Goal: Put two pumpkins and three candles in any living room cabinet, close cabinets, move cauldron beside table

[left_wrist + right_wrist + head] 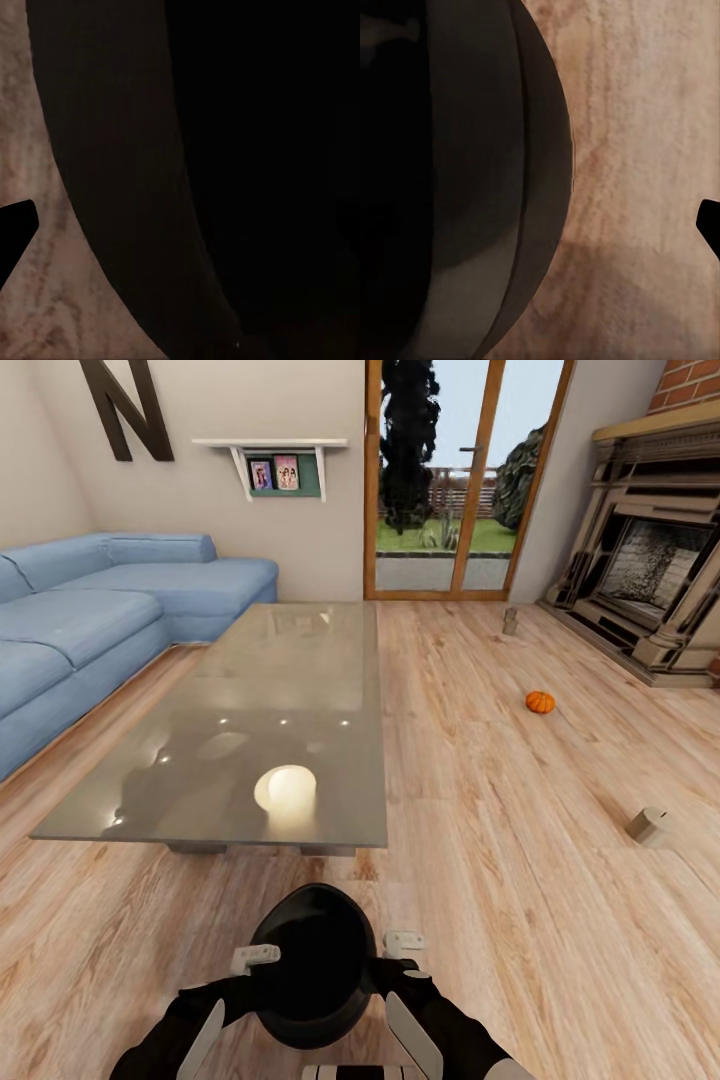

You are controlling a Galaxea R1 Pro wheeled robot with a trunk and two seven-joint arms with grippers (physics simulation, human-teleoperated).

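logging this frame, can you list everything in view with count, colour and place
cauldron: 1, black, floor by table's near end, between the grippers
table: 1, grey glossy, centre
pumpkin: 1, orange, floor right of table
candles: 2, beige, floor; one upright far right, one upright near door
sofa: 1, blue, left
fireplace: 1, beige, right
shelf: 1, white, wall
door: 1, wood-framed glass, back
left gripper: 1, white, cauldron's left side
right gripper: 1, white, cauldron's right side
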